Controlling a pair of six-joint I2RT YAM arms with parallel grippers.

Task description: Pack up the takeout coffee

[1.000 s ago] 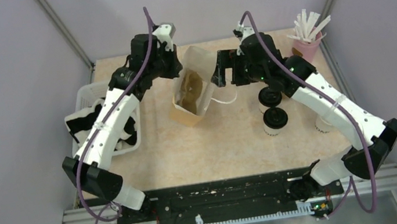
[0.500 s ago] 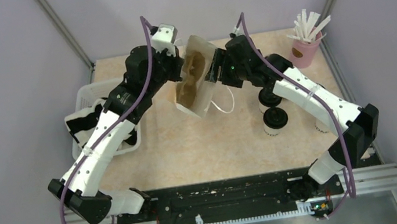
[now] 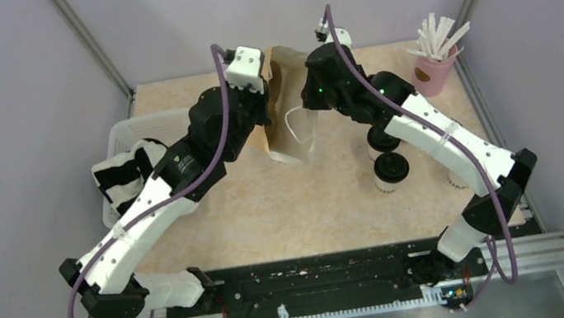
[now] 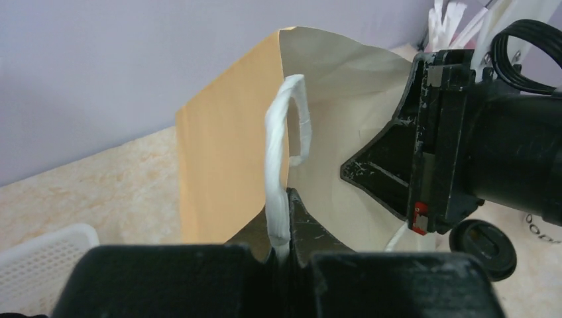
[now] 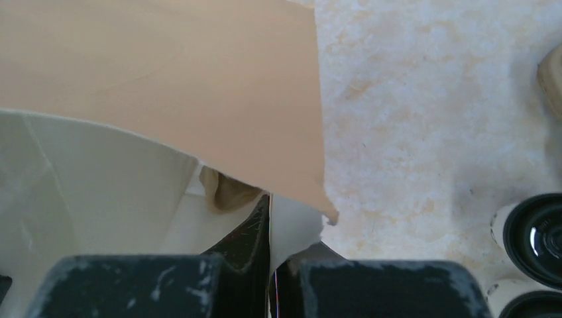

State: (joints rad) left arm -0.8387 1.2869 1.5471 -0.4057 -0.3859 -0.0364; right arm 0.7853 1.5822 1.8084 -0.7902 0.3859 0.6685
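Observation:
The brown paper bag (image 3: pixel 288 121) stands at the table's back middle, held up between both arms. My left gripper (image 3: pixel 266 108) is shut on its white handle (image 4: pixel 280 165), which is pinched between the black fingers (image 4: pixel 311 228). My right gripper (image 3: pixel 304 99) is shut on the bag's rim (image 5: pixel 291 218), the paper edge clamped between its jaws. Two takeout coffees, white cups with black lids (image 3: pixel 382 138) (image 3: pixel 390 169), stand on the table right of the bag, under the right arm. Both black lids show in the right wrist view.
A white mesh basket (image 3: pixel 122 135) holding black and white items sits at the left edge. A pink cup with white wrapped straws (image 3: pixel 433 63) stands at the back right. Purple walls close in on both sides and behind.
My right gripper has moved left onto the bag's rim and shut on it. My left arm has risen with the handle, and the bag now stands more upright.

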